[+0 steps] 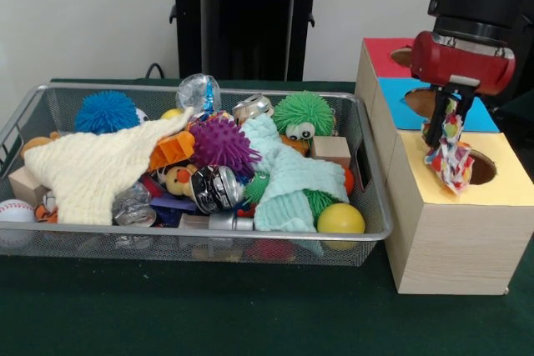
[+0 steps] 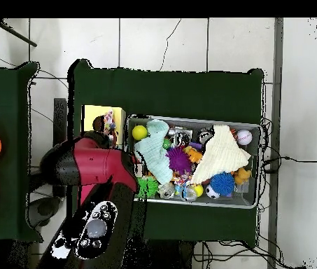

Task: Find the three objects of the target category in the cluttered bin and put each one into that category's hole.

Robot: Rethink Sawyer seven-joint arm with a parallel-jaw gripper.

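Hanging from the claw is a crinkly wrapper wad, printed red, yellow, blue and white. The claw is clenched on the top of the wad, and the rest dangles down. It hangs over the yellow box, right beside the round hole in the box top. From the front, that box sits near the table's front right corner, with a blue box and a red box lined up behind it.

The wad looks very light and soft. It is shiny, so it may slip, and it squashes if pinched hard. Holding a bunched-up bit near the top, as now, seems the best place.

The wire bin fills the left and middle of the table. It is packed with spiky balls, drink cans, a cream cloth and a mint cloth. I cannot spot any more wrapper wads in it; they may be buried under the cloths.
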